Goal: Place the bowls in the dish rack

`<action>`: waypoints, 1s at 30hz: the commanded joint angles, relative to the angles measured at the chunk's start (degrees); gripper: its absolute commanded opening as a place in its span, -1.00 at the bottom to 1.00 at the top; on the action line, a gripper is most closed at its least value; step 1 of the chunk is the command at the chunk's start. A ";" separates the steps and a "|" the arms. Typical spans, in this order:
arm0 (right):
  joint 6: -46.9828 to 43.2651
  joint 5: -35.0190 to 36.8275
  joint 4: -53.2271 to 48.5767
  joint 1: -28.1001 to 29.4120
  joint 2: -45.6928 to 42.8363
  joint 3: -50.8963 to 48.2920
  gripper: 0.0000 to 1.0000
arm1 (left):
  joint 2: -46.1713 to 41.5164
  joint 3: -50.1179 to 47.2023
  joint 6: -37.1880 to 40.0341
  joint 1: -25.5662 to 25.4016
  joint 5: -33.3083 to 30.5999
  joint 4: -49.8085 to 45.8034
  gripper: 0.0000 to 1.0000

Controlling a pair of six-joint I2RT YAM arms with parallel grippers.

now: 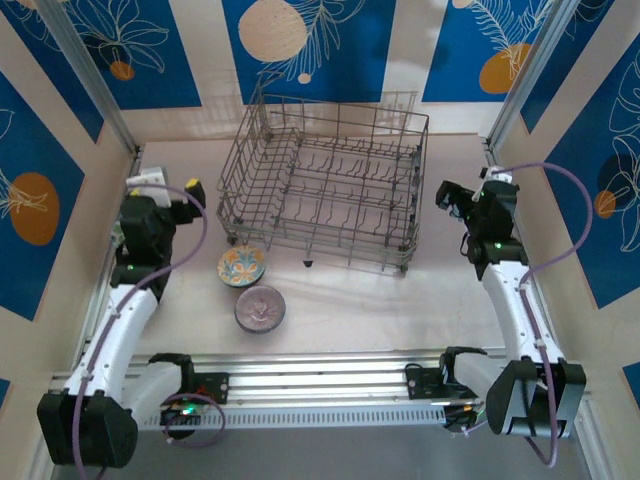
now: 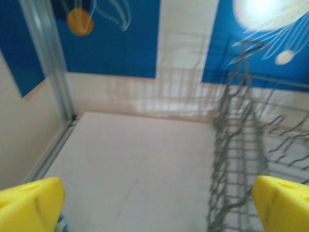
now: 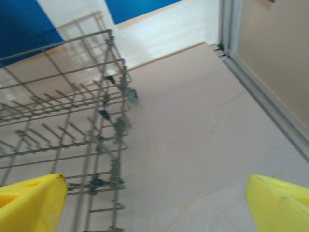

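The left arm (image 1: 120, 325) and right arm (image 1: 515, 300) have white links and black joint housings. A purple cable (image 1: 204, 235) runs back from the left tool (image 1: 175, 195). A second cable (image 1: 548, 165) loops behind the right tool (image 1: 452, 195). A small green light (image 1: 130, 268) glows behind each tool and at each black base (image 1: 85, 425). The fingers (image 2: 29, 203) are blocky and bright yellow, with a shallow recess on top.
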 commanded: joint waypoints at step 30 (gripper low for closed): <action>2.46 5.50 -39.16 11.11 10.91 20.69 0.91 | 29.01 31.00 -6.74 -9.13 31.08 -33.67 0.98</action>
